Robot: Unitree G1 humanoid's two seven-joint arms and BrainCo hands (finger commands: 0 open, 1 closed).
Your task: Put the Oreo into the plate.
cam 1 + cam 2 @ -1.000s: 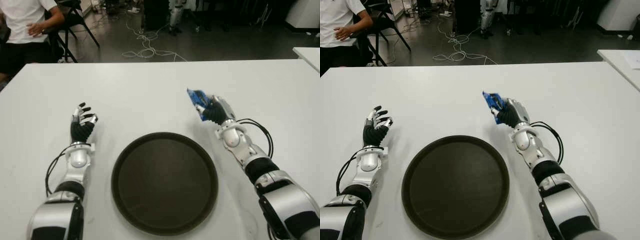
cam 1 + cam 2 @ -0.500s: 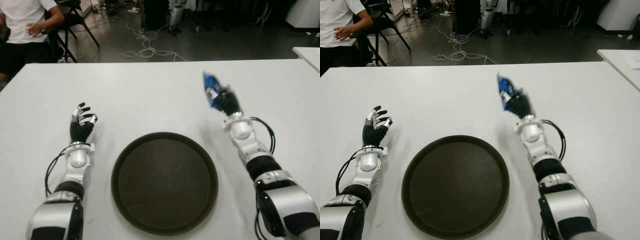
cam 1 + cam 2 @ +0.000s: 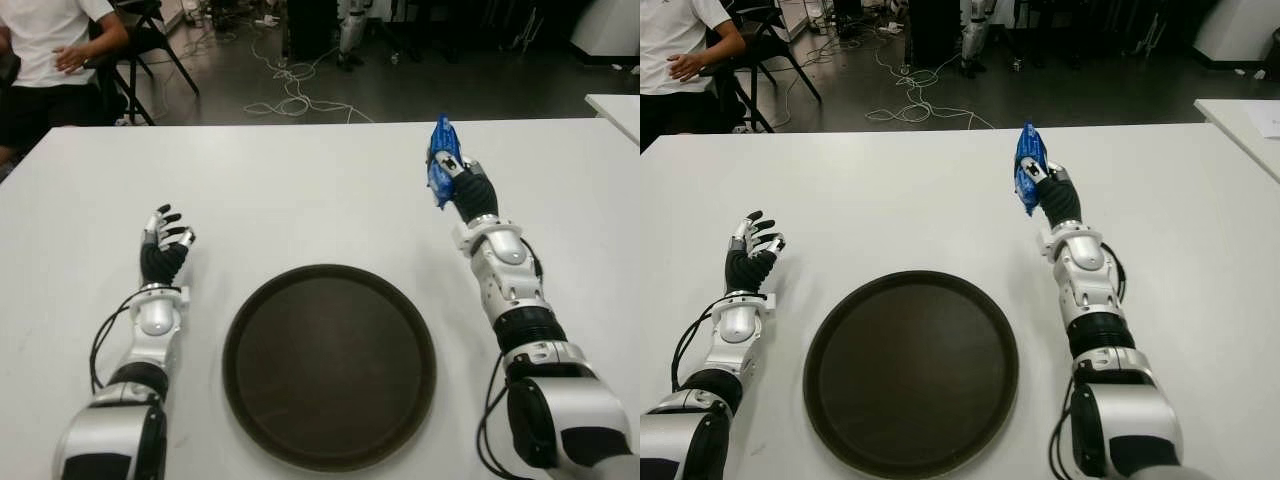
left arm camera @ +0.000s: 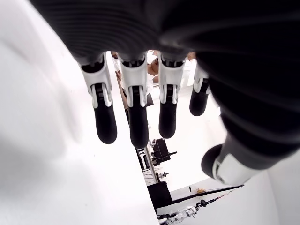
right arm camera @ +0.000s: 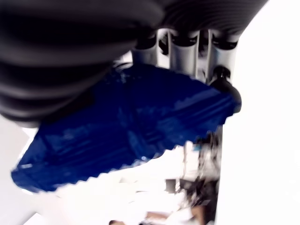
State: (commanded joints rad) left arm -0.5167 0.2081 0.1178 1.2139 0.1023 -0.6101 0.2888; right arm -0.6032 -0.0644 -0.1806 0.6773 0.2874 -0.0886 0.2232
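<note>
While the dark round plate (image 3: 329, 365) sits near the front edge of the white counter (image 3: 290, 190), you've got bare counter all around it: wide open to the far edge, and a clear strip on either side between the plate's rim and each arm. Your right hand (image 3: 468, 197) is up beyond the plate's right side, well apart from the rim, and its fingers (image 5: 180, 49) are clamped on the blue Oreo pack (image 3: 441, 162). The pack is pinned between those fingers and the thumb, with its crimped end poking out past the fingertips. Its long axis runs roughly away from you, free end aimed at the far edge. Your left hand (image 3: 164, 250) shows left of the plate, fingers apart and holding nothing. A seated person (image 3: 52, 55) is beyond the counter's far left corner.
</note>
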